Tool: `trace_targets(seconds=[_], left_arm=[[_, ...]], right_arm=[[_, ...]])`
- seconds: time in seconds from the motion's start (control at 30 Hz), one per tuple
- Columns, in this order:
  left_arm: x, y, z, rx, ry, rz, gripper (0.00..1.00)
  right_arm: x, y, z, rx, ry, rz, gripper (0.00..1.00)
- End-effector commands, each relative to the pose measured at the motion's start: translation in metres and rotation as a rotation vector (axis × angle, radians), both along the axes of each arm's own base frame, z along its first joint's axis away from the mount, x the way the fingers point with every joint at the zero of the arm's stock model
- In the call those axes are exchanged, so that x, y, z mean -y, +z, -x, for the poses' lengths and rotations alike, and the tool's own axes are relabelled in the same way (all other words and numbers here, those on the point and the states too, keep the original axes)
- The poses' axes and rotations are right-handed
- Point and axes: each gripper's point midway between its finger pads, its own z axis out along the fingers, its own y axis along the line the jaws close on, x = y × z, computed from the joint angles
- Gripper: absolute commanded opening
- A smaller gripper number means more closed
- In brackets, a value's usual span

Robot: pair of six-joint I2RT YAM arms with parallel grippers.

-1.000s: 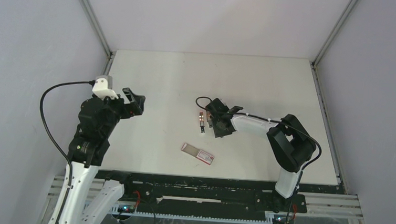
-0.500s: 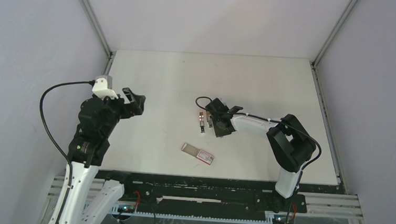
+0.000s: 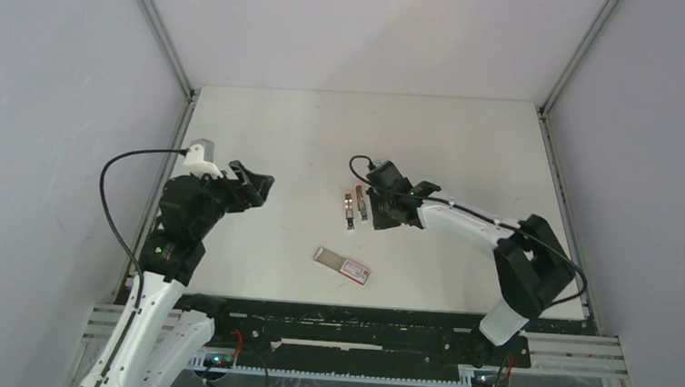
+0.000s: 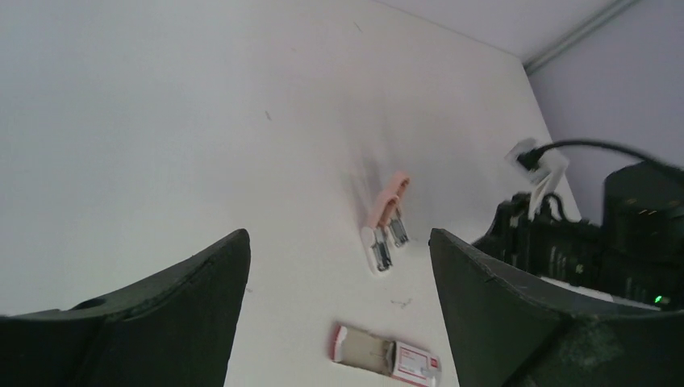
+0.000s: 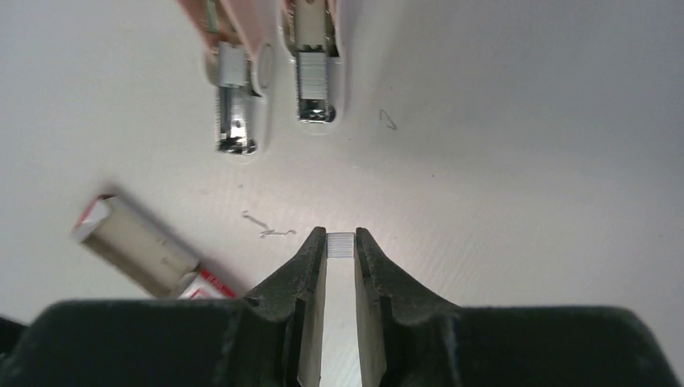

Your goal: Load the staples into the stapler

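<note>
Two pink staplers lie side by side at mid-table; their metal channels show in the right wrist view (image 5: 313, 72) and they show in the left wrist view (image 4: 385, 224). My right gripper (image 3: 371, 213) (image 5: 341, 243) is just right of them, shut on a short silver strip of staples (image 5: 341, 244) pinched at the fingertips. The pink-red staple pack (image 3: 341, 265) (image 4: 385, 359) (image 5: 143, 249) lies open nearer the front edge. My left gripper (image 3: 258, 188) (image 4: 339, 246) is open and empty, above the table's left part.
Loose bent staples lie on the white table (image 5: 270, 231) (image 5: 388, 119). Metal frame posts and grey walls bound the table on both sides (image 3: 162, 35). The right arm's cable (image 3: 356, 163) loops near the staplers.
My left arm has swung right and toward the table's middle. My right arm's elbow has moved right and its gripper has drawn back slightly from the staplers.
</note>
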Motion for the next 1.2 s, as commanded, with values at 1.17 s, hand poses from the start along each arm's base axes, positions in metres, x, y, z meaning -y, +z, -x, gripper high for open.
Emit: trace_targets(seconds=[1.17], left_arm=[[0.216,0.110,0.127,0.204,-1.016,0.687,0.62]], right_arm=[[-0.046,0.305,0.109,0.342,0.398,-1.295,0.18]])
